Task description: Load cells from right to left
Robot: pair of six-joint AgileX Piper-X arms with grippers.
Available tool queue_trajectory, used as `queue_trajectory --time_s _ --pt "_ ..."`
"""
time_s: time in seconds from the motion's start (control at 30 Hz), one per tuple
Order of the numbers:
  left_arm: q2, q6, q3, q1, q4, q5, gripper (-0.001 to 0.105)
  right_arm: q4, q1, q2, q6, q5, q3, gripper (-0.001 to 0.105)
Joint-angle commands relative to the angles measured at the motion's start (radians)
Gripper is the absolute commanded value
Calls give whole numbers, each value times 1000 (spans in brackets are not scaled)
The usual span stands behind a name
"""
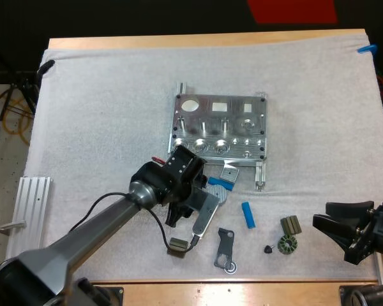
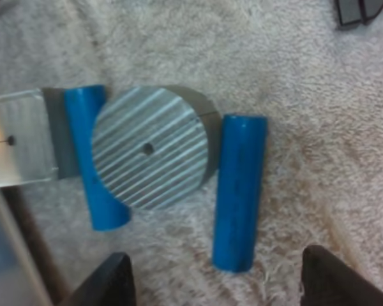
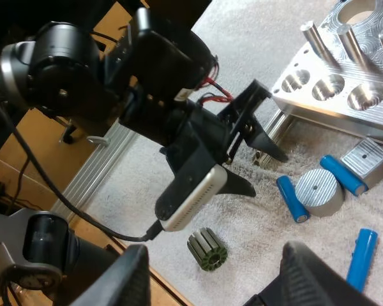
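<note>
Mat [image 1: 102,127]: white, covering the table.
Fixture [image 1: 220,124]: metal block mid-mat; its front round sockets show bare metal inside, with pins upright behind them.
Left gripper [image 2: 215,258]: fingers spread wide over one blue cylinder, clasping nothing.
Right gripper [image 3: 220,274]: fingers apart, clear of everything, near the mat's right edge.
Ribbed disc [image 2: 147,150]: flat on the mat.
Blue cylinders [image 2: 239,191]: lying on the mat before the fixture, two flanking the disc.
Dark rotor [image 1: 285,244]: near the right gripper.

No readable text or labels anywhere
</note>
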Motion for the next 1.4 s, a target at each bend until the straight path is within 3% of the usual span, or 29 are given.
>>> queue_trajectory --time_s 0.0,0.4,1.07,1.17,1.23,1.37 --pt "15 2 -3 -1 -6 1 55 -7 1 0 -16 -3 -9 47" --pt "76 2 -3 3 -70 3 55 -7 1 0 -16 -3 -9 47" --pt "164 2 -3 3 -69 -11 54 -7 1 0 -16 -3 -9 47" --pt "164 -2 -3 3 -65 -15 45 -7 1 0 -16 -3 -9 47" --pt "164 -11 -3 3 -51 -15 26 -7 1 0 -16 -3 -9 47" --pt "164 -19 -3 3 -21 -17 1 -7 1 0 -16 -3 -9 47"
